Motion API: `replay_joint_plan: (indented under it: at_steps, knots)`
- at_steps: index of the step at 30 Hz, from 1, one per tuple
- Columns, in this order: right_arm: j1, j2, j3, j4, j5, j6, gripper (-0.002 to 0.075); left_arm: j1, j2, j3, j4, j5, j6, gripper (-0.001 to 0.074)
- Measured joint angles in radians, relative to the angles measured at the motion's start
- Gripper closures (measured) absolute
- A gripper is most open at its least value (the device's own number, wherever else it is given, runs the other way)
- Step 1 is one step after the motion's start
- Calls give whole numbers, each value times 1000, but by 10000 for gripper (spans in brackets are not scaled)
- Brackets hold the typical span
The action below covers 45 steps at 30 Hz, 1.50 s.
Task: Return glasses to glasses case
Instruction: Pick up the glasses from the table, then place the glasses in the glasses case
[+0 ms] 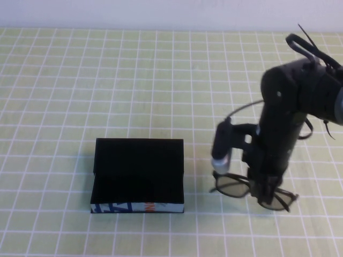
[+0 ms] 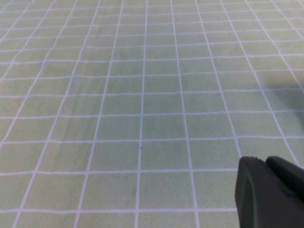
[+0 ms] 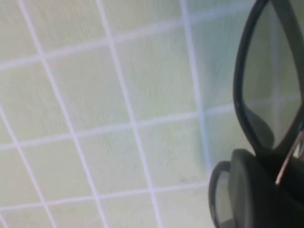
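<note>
The table point(image 1: 80, 80) carries a green cloth with a white grid across its whole top. The right arm point(image 1: 289, 107) reaches down over the table's right side. The glasses case point(image 1: 138, 176) lies open left of centre, lid folded back, its printed front edge toward the high camera. The glasses point(image 1: 236, 186) sit just right of the case, apart from it. The right claw point(image 1: 262, 184) is down at their middle, closed on the glasses frame. The left claw point(image 2: 270, 194) hangs above bare cloth, closed.
</note>
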Motion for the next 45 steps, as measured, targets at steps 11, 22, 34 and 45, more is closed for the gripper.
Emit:
replay_joint_plan:
  at_steps: [11,22,34,45]
  knots:
    - [238,45,-339,-4,23,4,707,0,0,0,0,0,0,738]
    - [370,237,-516,-80,26,-57,709,0,0,0,0,0,0,738]
    - [406,270,-528,-84,29,-69,709,0,0,0,0,0,0,738]
    - [410,279,-617,-84,34,44,710,0,0,0,0,0,0,738]
